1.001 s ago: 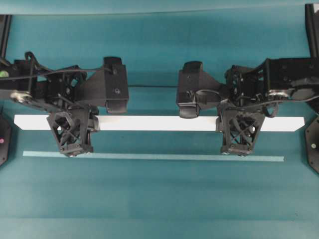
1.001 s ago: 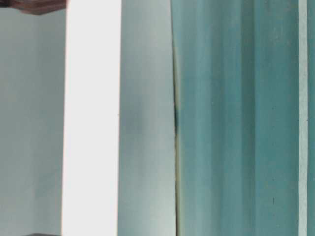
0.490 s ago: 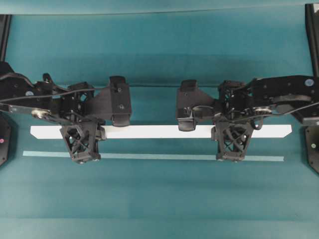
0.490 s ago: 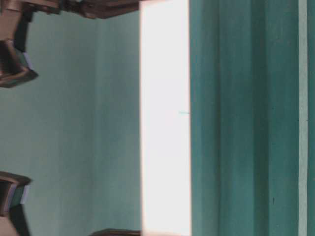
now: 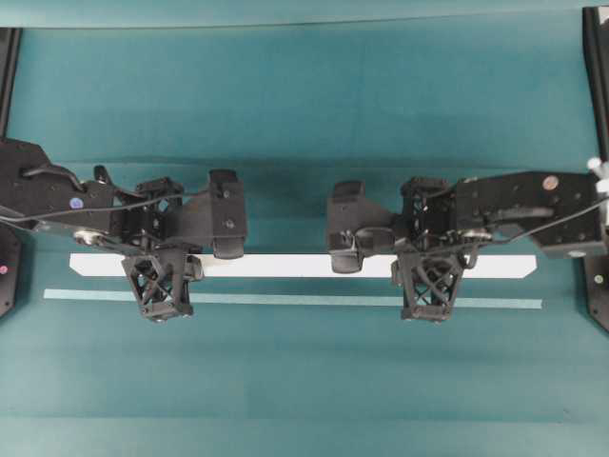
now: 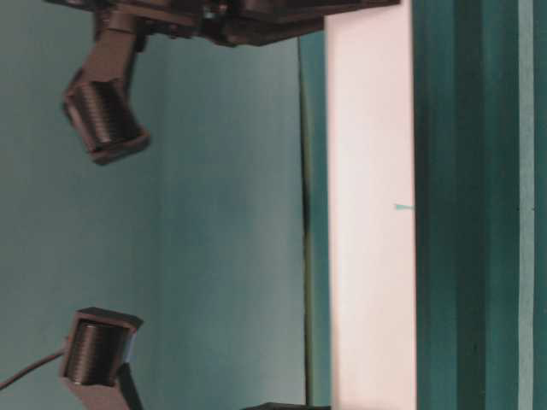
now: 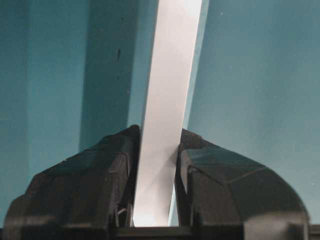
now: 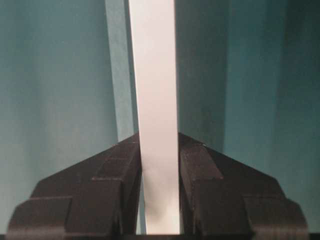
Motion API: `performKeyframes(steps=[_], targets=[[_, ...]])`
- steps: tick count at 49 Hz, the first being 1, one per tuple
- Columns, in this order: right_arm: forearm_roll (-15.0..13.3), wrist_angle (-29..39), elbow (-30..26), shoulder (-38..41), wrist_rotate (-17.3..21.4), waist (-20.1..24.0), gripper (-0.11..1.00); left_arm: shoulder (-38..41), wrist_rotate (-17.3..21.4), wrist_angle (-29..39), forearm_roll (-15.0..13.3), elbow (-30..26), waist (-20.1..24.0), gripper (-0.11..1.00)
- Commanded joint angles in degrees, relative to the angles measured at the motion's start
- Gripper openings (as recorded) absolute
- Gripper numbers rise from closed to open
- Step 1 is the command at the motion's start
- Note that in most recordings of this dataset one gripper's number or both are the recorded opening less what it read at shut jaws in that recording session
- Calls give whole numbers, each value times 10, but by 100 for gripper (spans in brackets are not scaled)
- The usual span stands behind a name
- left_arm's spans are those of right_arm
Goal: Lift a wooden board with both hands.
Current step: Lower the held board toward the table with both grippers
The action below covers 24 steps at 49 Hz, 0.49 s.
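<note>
- The wooden board [image 5: 285, 266] is a long, narrow white plank that runs level across most of the overhead view, over a teal table [image 5: 304, 105].
- The left gripper [image 5: 162, 286] clamps the wooden board near its left end; its black lattice frame hangs over the board's near edge in the overhead view.
- In the left wrist view the left gripper [image 7: 155, 165] has both black fingers [image 7: 110, 175] pressed against the two faces of the board [image 7: 167, 110], which runs away from the camera between them with no gap at either side.
- The right gripper [image 5: 425, 286] clamps the board towards its right end, leaving a short stretch of white plank sticking out past it.
- In the right wrist view the right gripper [image 8: 159, 160] is closed on the board [image 8: 155, 75] in the same way, one finger [image 8: 200, 170] against each face.
- A thin pale teal tape strip [image 5: 295, 300] lies on the table just beside the board, parallel to it and on the near side.
- In the table-level view, which is turned on its side, the board [image 6: 372, 222] appears as a wide white band, with a strip of table between it and the tape strip [image 6: 524, 205] at the far right.
- Two black camera housings [image 6: 102, 120] of the arms show at the left of that view.
</note>
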Motion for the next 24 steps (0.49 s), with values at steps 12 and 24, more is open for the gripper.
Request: performKeyframes(steps=[12,24], targets=[[4,-58,29,23,-4,11,21,18,-40,-50,1,14,1,18],[4,-79,47,30,-4,12,21,38,-60,-86,1,38,-12,18]])
